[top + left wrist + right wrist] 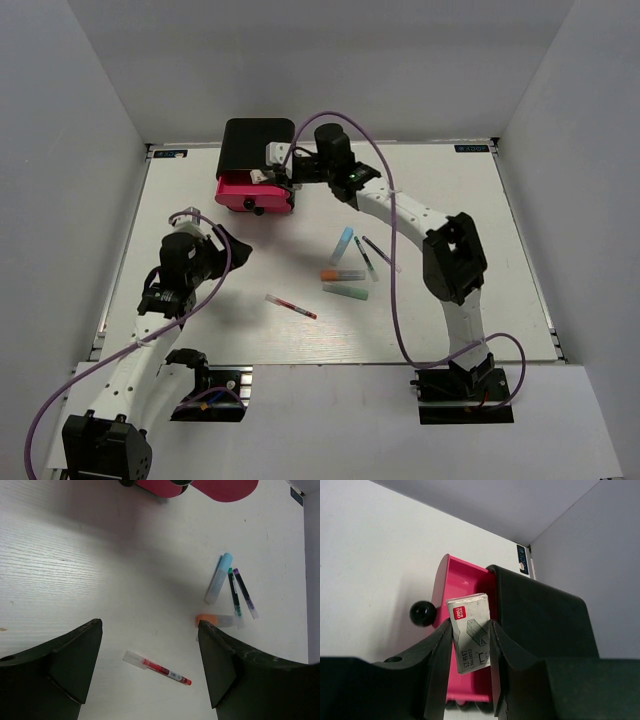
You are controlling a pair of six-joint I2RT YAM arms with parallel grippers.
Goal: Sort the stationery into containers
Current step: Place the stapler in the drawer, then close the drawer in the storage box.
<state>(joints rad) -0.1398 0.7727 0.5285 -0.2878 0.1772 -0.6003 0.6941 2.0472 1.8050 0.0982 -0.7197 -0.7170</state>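
The black cabinet [258, 140] stands at the back, with a pink drawer [245, 190] pulled out. My right gripper [275, 172] is shut on a small white staple box [470, 632] and holds it over the open drawer [457, 580], beside its black knob [423, 613]. My left gripper [232, 250] is open and empty above the table. In its wrist view, the gripper [149, 627] hovers over the red-and-clear pen [157, 667]. The light-blue highlighter [218, 579], two dark pens [234, 592] and the orange highlighter [212, 620] lie to the right. The red pen lies nearest the front.
The red pen [291, 306] lies apart from the cluster of highlighters [342, 244] at mid-table. The right arm [450, 260] stretches across the right side toward the cabinet. Grey walls enclose the white table [470, 200] on three sides.
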